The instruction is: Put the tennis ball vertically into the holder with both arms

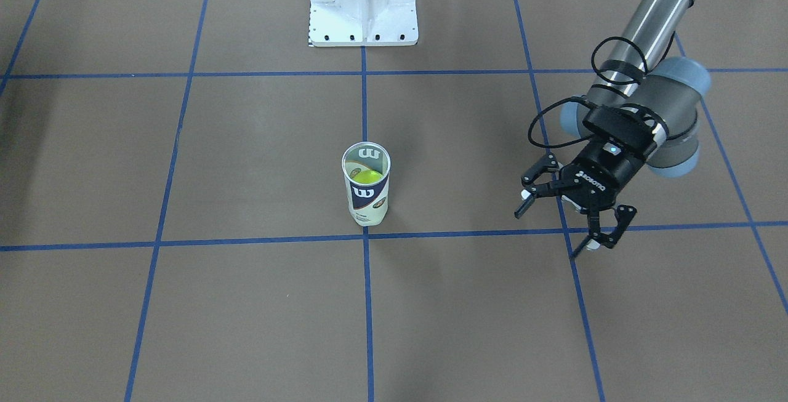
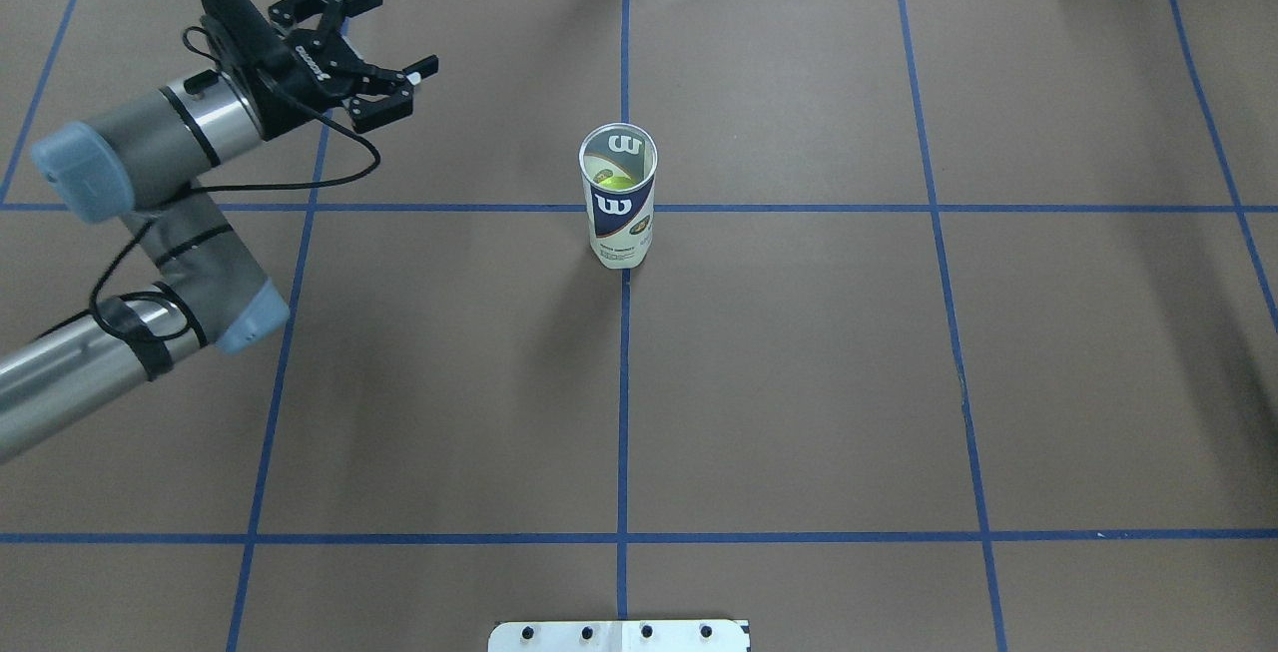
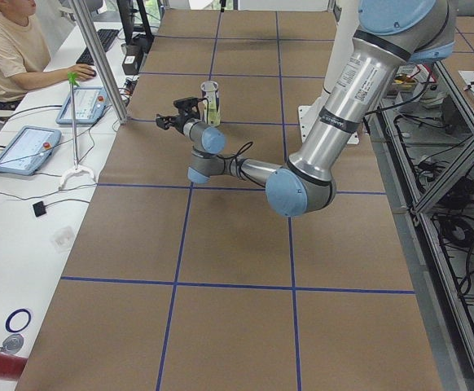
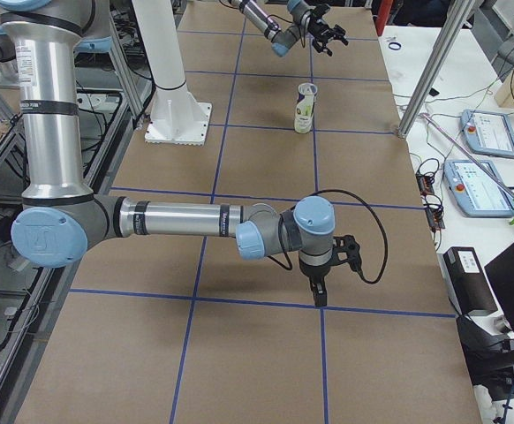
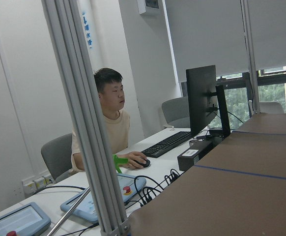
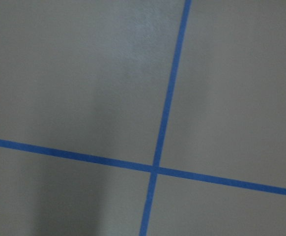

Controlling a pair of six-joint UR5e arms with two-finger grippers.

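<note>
The holder (image 1: pixel 367 196) stands upright on the brown table at a crossing of blue tape lines; it also shows in the overhead view (image 2: pixel 619 223). A yellow-green tennis ball (image 1: pixel 368 176) lies inside it, seen through the open top (image 2: pixel 617 181). My left gripper (image 1: pixel 549 233) is open and empty, well off to the side of the holder and above the table (image 2: pixel 399 30). My right gripper (image 4: pixel 319 287) shows only in the exterior right view, pointing down far from the holder (image 4: pixel 305 108); it is open.
The white pedestal base (image 1: pixel 363 8) stands behind the holder on the robot's side. An operator (image 5: pixel 111 128) sits at a desk with tablets and a monitor beyond the table's far edge. The right wrist view shows only a tape cross (image 6: pixel 154 168).
</note>
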